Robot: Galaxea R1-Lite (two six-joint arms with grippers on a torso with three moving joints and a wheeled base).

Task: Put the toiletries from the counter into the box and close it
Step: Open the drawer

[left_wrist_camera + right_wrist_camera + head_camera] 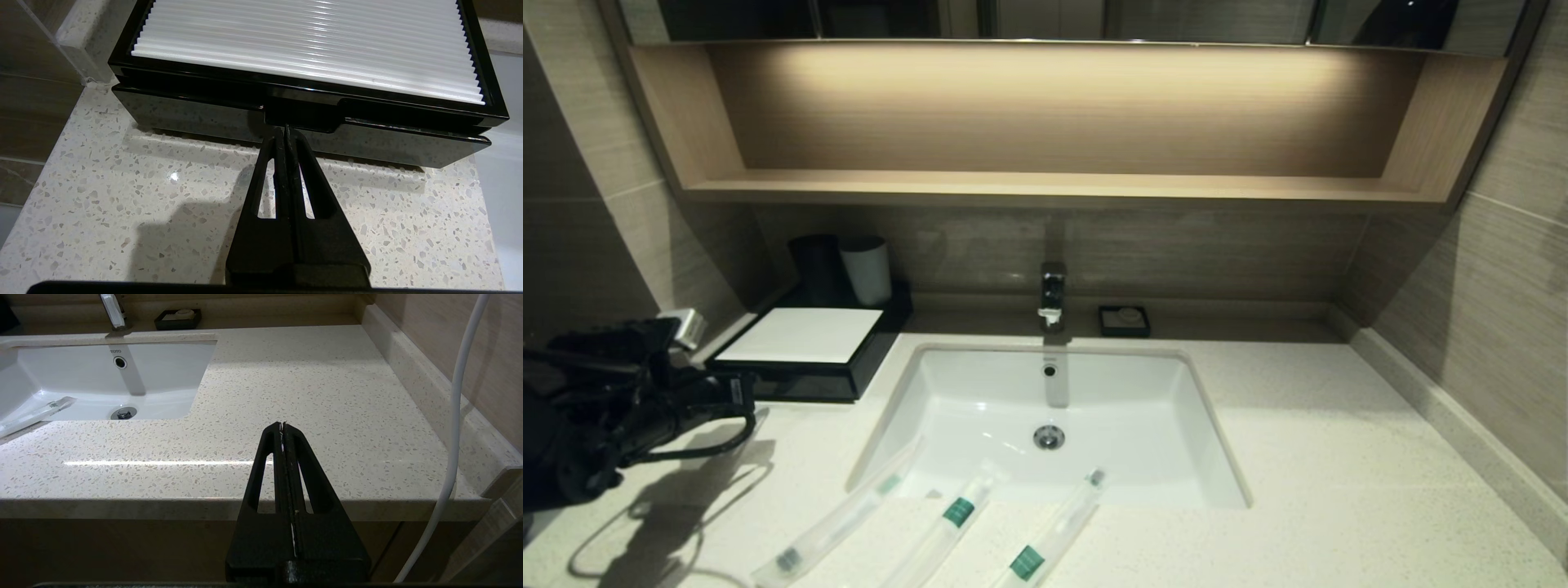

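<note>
The box [800, 335], black with a white ribbed top [310, 49], stands on the counter [1339, 457] left of the sink [1168, 482]. My left gripper [745, 392] is shut and holds nothing. Its tips [286, 128] sit at the notch in the middle of the drawer front [196, 118], which stands nearly flush. Three toiletries in clear sleeves lie along the counter's front edge: one with a dark tip [841, 514] and two with green bands [952, 518] [1054, 531]. My right gripper [283, 424] hovers shut and empty by the counter's front edge, right of the sink; one sleeve end [36, 414] shows there.
A black cup [815, 265] and a white cup [867, 268] stand at the box's back. The faucet [1052, 298] and a small black soap dish [1124, 320] are behind the sink. A wooden shelf [1045, 184] overhangs. A white cable [457, 416] hangs near the right wall.
</note>
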